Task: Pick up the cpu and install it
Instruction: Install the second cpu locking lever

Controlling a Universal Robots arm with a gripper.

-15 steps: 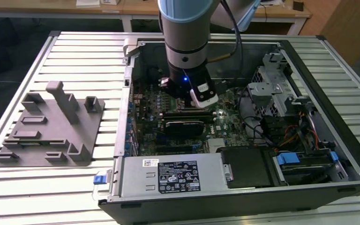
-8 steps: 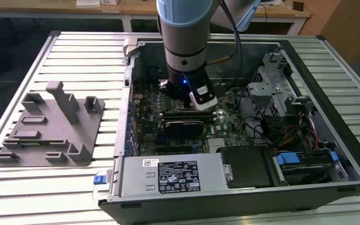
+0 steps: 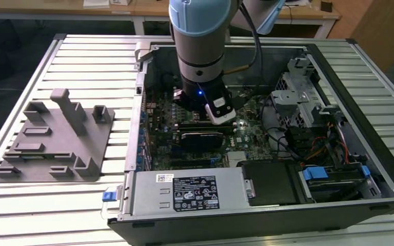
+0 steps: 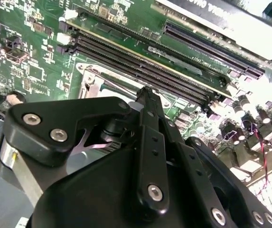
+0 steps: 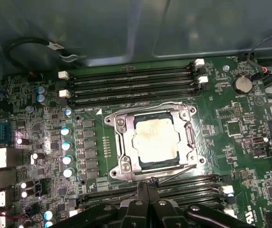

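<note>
In the first wrist view the cpu [image 5: 154, 140], a silvery square chip, lies flat inside the metal socket frame [image 5: 121, 142] on the green motherboard [image 5: 230, 142]. My gripper [image 5: 148, 186] hovers just off one side of the socket, over the memory slots [image 5: 183, 183]. Its two black fingers are pressed together with nothing between them. The second wrist view shows the same shut gripper [image 4: 145, 93] from behind, tips pointing at the board near the long slots [image 4: 140, 66]. From the exterior view the arm [image 3: 200, 61] reaches straight down into the open computer case [image 3: 334, 66].
A grey plastic fixture [image 3: 53, 138] stands on the slatted table at the exterior view's left. Inside the case are a black block [image 3: 200, 138] below the arm, a power supply [image 3: 186, 192] at the front, a drive cage [image 3: 299, 97] and cables [image 3: 320, 148] at the right.
</note>
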